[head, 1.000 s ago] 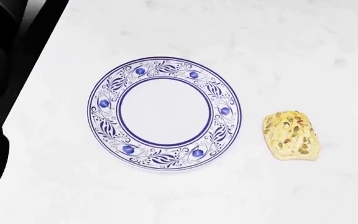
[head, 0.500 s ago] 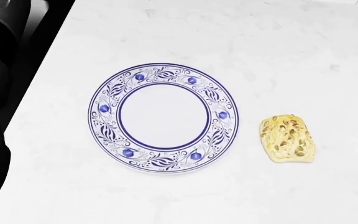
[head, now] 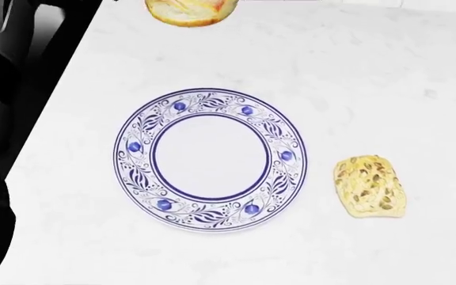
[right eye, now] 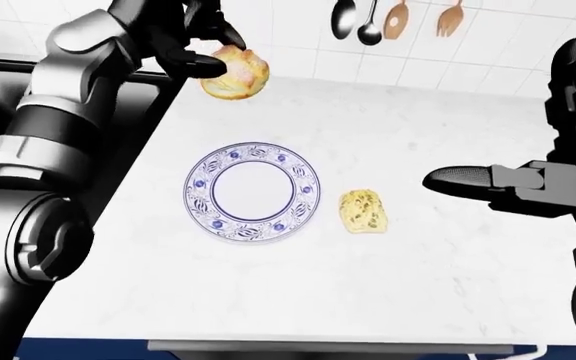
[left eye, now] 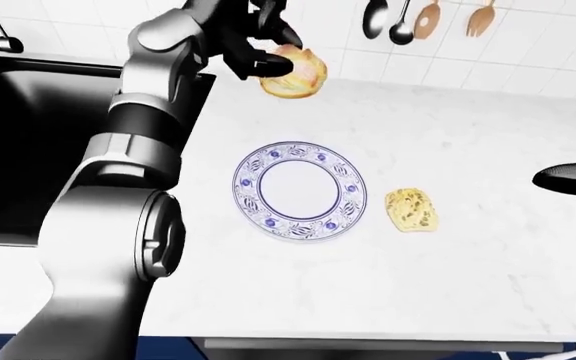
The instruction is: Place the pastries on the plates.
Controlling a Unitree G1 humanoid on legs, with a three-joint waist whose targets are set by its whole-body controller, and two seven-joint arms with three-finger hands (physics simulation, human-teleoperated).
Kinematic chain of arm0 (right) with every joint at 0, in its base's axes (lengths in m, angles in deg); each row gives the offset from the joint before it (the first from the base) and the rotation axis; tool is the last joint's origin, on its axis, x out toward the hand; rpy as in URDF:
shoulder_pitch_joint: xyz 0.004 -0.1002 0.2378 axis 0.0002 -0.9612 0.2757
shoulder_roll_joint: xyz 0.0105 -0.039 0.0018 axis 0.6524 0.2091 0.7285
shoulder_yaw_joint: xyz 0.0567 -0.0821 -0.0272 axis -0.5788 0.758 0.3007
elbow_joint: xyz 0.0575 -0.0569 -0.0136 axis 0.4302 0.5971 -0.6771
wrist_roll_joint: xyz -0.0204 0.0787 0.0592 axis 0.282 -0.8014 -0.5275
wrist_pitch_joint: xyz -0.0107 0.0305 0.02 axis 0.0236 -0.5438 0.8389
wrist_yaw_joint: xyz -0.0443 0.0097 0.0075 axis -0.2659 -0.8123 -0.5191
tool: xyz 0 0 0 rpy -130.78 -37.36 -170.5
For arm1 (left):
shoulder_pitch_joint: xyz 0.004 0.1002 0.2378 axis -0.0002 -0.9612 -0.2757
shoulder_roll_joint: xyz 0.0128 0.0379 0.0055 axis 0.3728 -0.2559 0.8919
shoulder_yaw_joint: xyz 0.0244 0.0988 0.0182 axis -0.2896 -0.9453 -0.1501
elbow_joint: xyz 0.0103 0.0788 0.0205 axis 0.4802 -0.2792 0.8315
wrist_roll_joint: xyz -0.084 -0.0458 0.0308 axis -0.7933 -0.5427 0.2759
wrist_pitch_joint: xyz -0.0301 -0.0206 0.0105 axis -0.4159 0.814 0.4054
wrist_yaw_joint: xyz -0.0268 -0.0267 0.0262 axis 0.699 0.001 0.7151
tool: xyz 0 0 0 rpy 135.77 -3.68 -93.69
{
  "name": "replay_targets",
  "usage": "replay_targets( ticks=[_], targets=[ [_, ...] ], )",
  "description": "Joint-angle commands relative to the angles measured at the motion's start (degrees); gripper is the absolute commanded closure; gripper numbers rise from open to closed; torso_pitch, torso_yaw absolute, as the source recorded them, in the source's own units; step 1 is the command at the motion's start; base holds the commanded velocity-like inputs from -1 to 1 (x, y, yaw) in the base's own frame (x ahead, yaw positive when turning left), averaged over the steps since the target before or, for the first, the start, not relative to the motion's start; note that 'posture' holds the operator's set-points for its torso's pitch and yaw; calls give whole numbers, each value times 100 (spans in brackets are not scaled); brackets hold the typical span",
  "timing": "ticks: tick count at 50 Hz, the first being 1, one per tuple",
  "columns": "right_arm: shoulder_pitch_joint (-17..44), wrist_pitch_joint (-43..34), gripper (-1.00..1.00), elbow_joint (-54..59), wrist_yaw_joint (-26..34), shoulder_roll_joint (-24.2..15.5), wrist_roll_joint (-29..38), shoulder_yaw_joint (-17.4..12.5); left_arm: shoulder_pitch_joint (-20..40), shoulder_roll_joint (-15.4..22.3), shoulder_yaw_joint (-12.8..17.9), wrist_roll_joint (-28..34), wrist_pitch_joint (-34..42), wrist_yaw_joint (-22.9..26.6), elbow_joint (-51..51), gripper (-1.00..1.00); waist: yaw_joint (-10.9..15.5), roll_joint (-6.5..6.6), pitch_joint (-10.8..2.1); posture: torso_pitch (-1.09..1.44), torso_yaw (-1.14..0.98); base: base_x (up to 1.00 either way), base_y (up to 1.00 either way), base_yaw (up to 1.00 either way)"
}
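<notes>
A white plate with a blue floral rim (head: 287, 155) lies bare on the white marble counter (head: 371, 71). A seeded yellow pastry (head: 369, 186) rests on the counter just right of the plate. My left hand (left eye: 253, 45) is raised over the counter above the plate's top left, its fingers shut on a round golden pastry (left eye: 296, 72), whose lower edge shows at the top of the head view (head: 188, 12). My right hand (right eye: 528, 180) hovers open at the right, clear of the seeded pastry.
A black sink or stove surface (left eye: 28, 127) borders the counter on the left. Spoons and wooden utensils (left eye: 423, 19) hang on the tiled wall at the top. The counter's near edge (left eye: 368, 341) runs along the bottom.
The golden pastry has come into the top of the head view, held in the left hand. The plate and seeded pastry shifted slightly down as the camera moved.
</notes>
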Motion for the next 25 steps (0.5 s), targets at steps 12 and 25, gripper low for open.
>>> replay_targets(
  ticks=[12, 25],
  targets=[
    [144, 105, -100, -42, 127, 89, 378, 65, -580, -224, -192, -150, -659, 718, 850, 100, -2, -17, -145, 0, 0, 0, 0, 0],
    [143, 30, -100, -77, 184, 144, 407, 13, -1221, -345, -292, 139, -526, 1018, 1328, 100, 9, -20, -168, 0, 0, 0, 0, 0]
  ],
)
